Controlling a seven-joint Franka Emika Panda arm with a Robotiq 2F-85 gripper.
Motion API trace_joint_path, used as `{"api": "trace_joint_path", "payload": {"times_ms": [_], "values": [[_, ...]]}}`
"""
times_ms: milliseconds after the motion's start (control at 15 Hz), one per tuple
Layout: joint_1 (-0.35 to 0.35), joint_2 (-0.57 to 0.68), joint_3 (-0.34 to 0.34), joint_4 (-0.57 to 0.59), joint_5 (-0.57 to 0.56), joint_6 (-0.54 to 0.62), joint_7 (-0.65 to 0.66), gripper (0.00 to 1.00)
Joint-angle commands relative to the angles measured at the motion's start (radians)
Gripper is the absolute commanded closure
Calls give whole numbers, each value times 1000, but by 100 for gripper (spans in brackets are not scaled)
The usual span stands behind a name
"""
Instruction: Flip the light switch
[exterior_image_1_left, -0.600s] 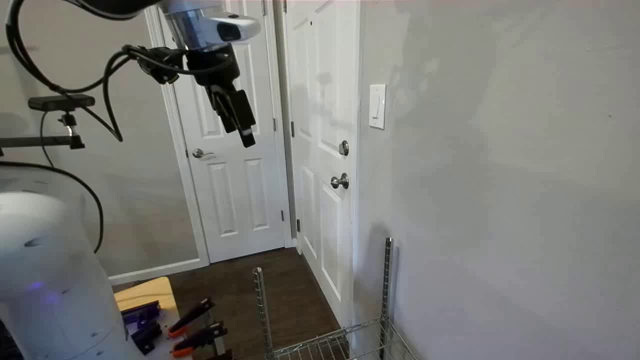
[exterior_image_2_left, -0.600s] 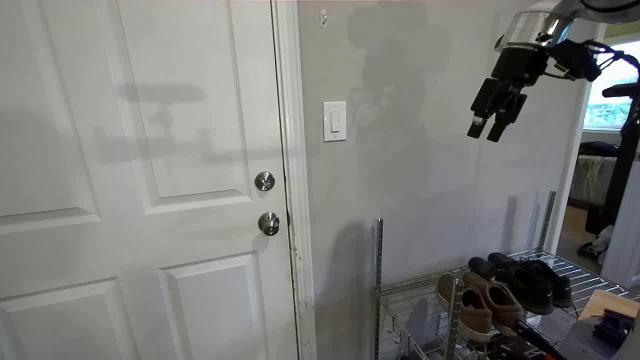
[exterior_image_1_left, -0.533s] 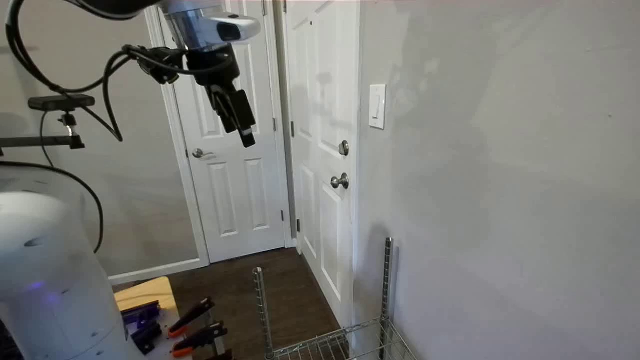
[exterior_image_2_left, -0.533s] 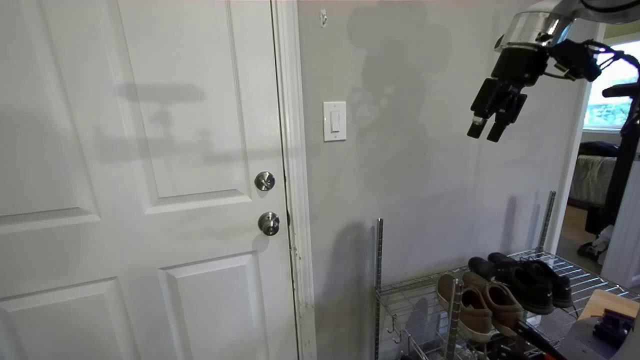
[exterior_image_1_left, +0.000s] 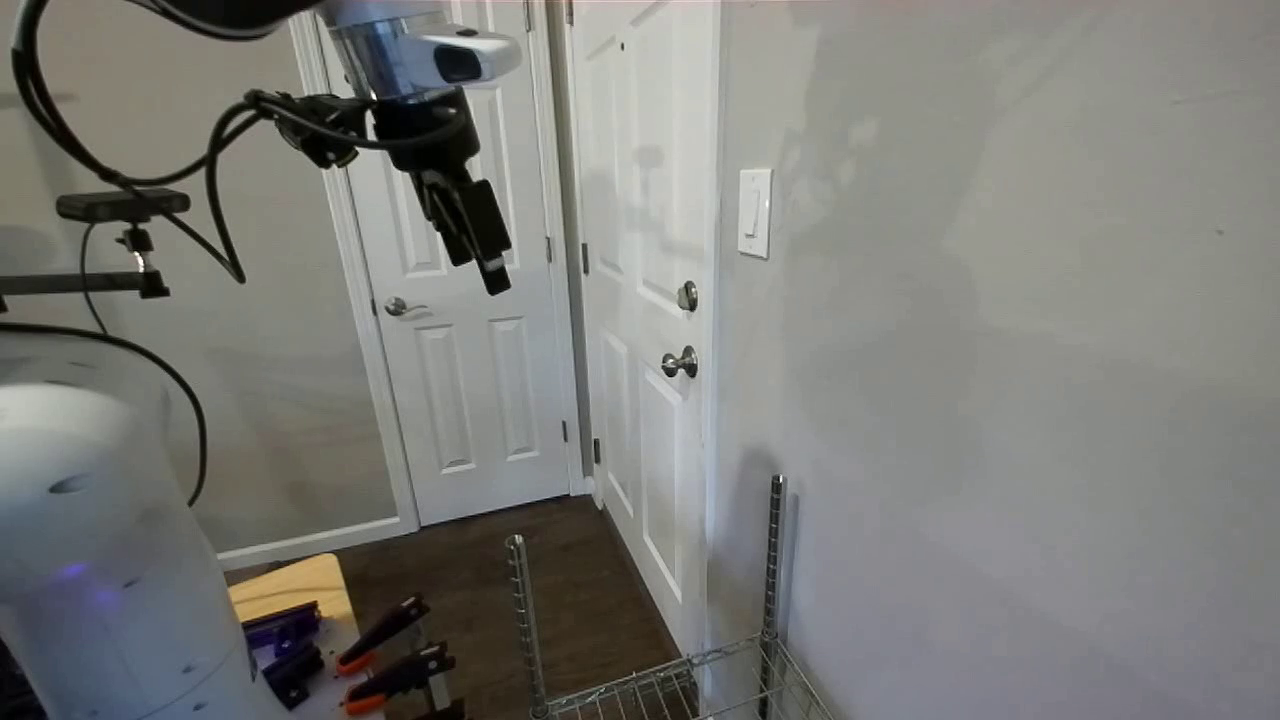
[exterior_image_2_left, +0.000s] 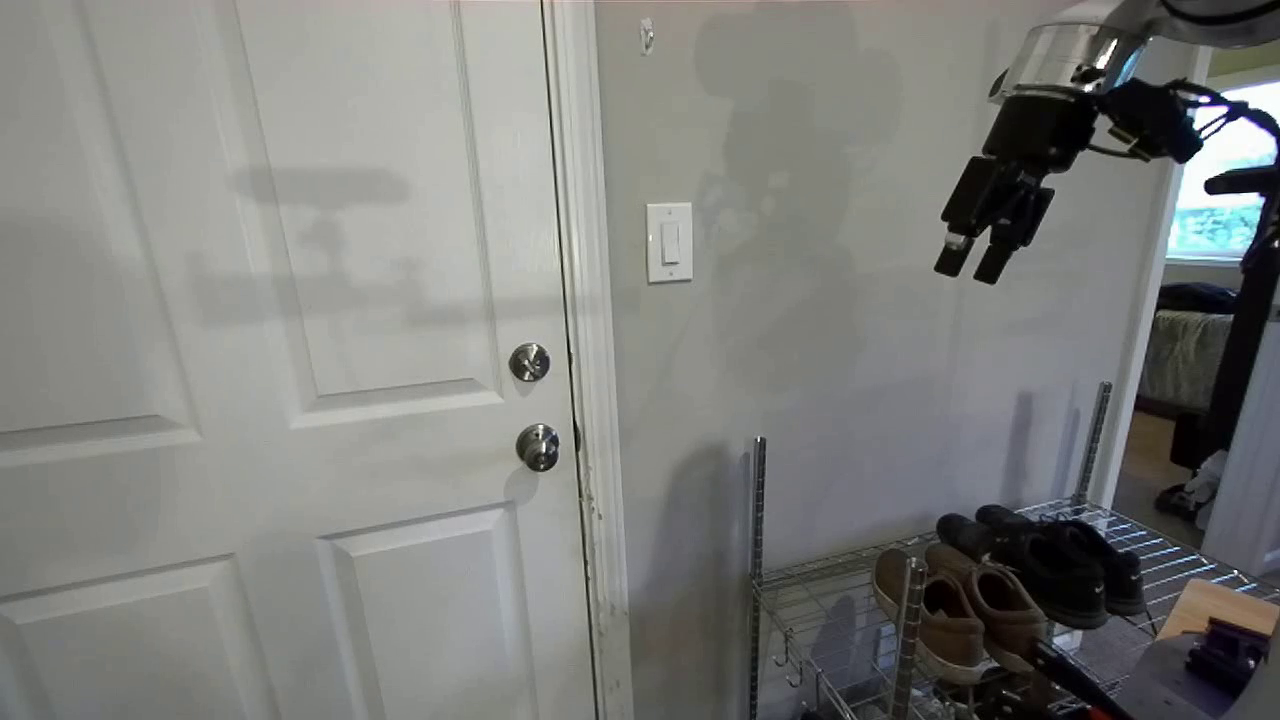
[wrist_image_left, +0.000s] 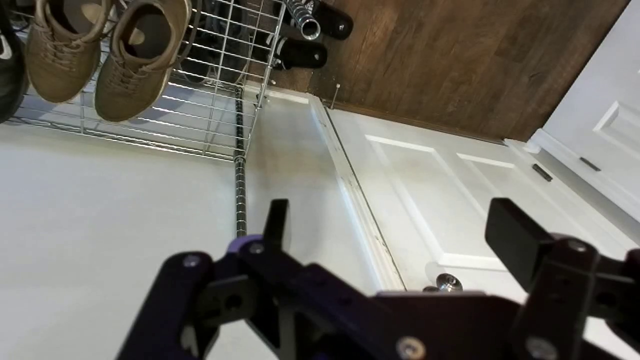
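Observation:
The light switch (exterior_image_1_left: 755, 213) is a white upright plate on the grey wall beside the door frame. It also shows in an exterior view (exterior_image_2_left: 669, 243), to the right of the door, with a rocker in its middle. It is not visible in the wrist view. My gripper (exterior_image_2_left: 972, 260) hangs in the air, pointing down and tilted, well to the right of the switch in that view. In an exterior view my gripper (exterior_image_1_left: 484, 268) is left of the switch, apart from the wall. In the wrist view the two black fingers (wrist_image_left: 391, 220) stand wide apart with nothing between them.
A white door (exterior_image_2_left: 350, 300) has a deadbolt (exterior_image_2_left: 529, 362) above a round knob (exterior_image_2_left: 538, 447). A wire rack (exterior_image_2_left: 830, 590) with upright posts stands along the wall below and holds several shoes (exterior_image_2_left: 950, 620). Clamps (exterior_image_1_left: 400, 675) lie near the robot's base.

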Motion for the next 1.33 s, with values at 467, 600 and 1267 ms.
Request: {"api": "trace_joint_path", "payload": {"times_ms": [467, 600, 1267], "values": [[-34, 55, 82, -11, -5, 80, 45, 0], [-36, 82, 106, -6, -8, 115, 64, 0], [-103, 402, 249, 128, -55, 368, 309, 0]]}}
